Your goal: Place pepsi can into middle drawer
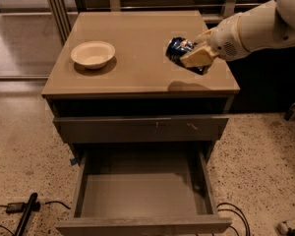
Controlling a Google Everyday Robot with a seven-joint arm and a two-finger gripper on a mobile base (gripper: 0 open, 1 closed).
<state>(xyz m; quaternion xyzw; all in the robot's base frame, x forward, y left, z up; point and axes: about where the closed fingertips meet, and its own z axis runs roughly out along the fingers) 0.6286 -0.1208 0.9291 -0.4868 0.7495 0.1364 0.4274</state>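
My gripper is shut on the pepsi can, a dark blue can held tilted in the air above the right front part of the cabinet top. The can's shadow falls on the top near the front edge. My white arm reaches in from the upper right. The middle drawer is pulled open below, a wide grey box with a bare floor, in front of and under the cabinet. The can is well above and behind the drawer opening.
A cream bowl sits on the left of the cabinet top. A shut grey drawer front with small pale scuffs is above the open drawer. Cables and a black object lie on the speckled floor at left; cables at lower right.
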